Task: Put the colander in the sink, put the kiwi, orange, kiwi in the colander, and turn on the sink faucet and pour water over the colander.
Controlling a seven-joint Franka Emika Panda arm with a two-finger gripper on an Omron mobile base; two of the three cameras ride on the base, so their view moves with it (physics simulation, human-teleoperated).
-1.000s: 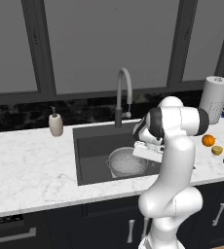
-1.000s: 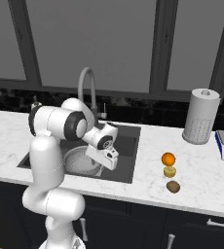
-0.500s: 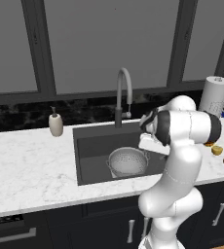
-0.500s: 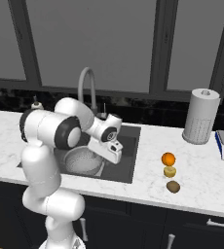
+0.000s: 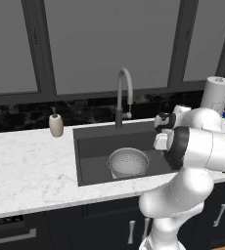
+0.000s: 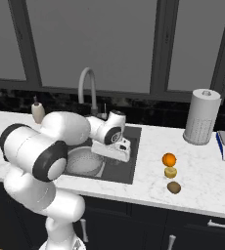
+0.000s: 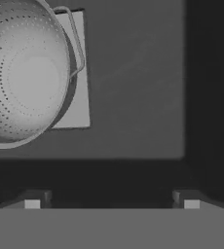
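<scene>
Gripper point(image 7: 111, 202): jaws spread wide, holding nothing, over the right side of the sink point(image 5: 92, 166).
Colander point(image 5: 128, 162): upright on the basin floor, over the lighter square panel point(image 7: 80, 97).
Fruit: orange point(image 6: 168, 159) on the counter right of the basin, two small fruits just nearer.
Faucet point(image 5: 124, 95): behind the basin.
</scene>
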